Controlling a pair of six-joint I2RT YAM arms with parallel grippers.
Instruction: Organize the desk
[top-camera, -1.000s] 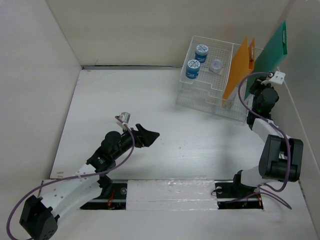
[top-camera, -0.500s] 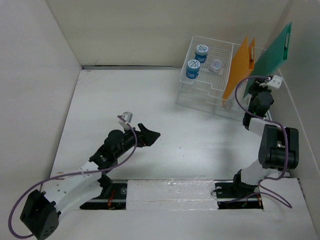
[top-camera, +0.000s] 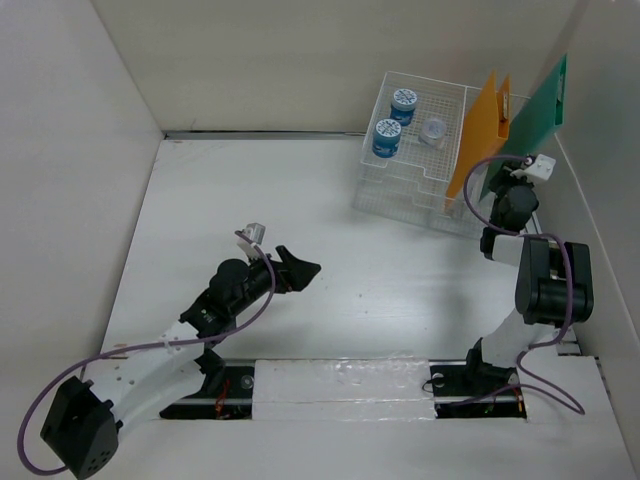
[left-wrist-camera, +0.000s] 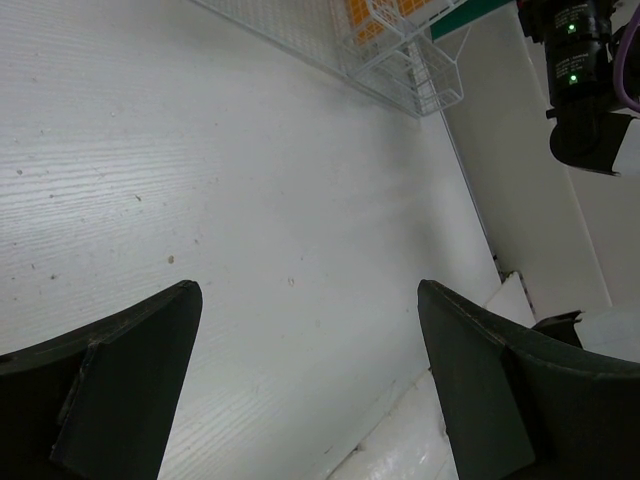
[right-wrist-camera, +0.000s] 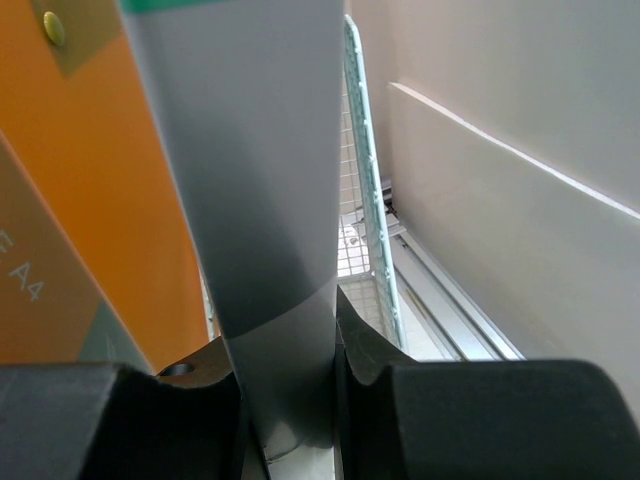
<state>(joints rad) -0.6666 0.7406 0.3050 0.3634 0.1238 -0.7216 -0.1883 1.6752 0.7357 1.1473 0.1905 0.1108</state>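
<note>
One white desk (top-camera: 350, 260) spreads under two arms. At its far right corner stands one wire rack (top-camera: 400, 190) holding two blue-lidded tubs, the far tub (top-camera: 404, 102) and the near tub (top-camera: 386, 138), one small clear cup (top-camera: 433, 130) and one upright orange folder (top-camera: 475, 135). The right claw (right-wrist-camera: 288, 390) is clamped on one green folder (top-camera: 535, 100) — upright, just beside the orange one. The left claw (top-camera: 300, 262) hangs over the middle of the desk — jaws wide, gripping nothing.

Wire rack (top-camera: 400, 200) w/ 2 blue tubs (top-camera: 386, 138) + orange folder (top-camera: 478, 135); green folder (top-camera: 538, 100) at right end
</note>
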